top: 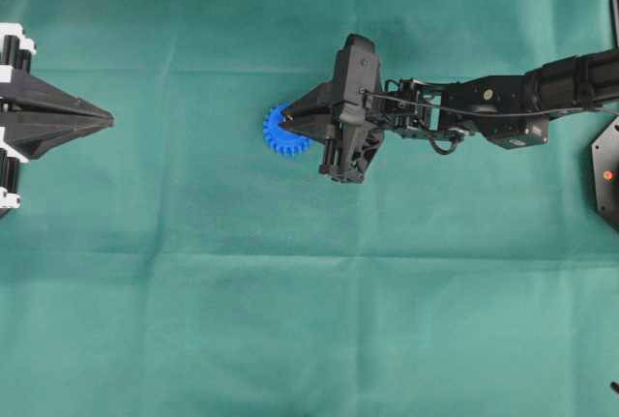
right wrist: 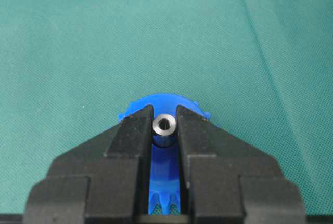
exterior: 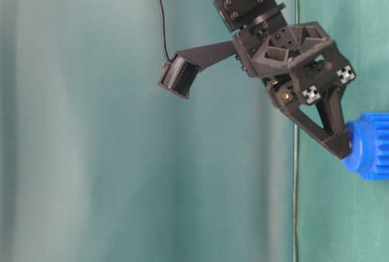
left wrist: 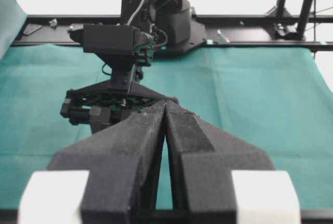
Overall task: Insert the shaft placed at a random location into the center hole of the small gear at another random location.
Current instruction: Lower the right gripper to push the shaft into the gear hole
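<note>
1. right end effector: nearly closed, fingertips pinching the shaft between them, shiny ring-shaped end facing the wrist camera.
2. shaft held right over the small gear, at about the middle of its blue face; center hole hidden behind the shaft and fingers, so cannot tell whether the pin is in it.
3. in the overhead view, fingertips resting over the small gear near the middle of the green tabletop.
4. from table level, lower fingertip touching the gear's blue hub.
5. left end effector: at the left edge, fingers pressed together, holding nothing, well apart from the gear.
</note>
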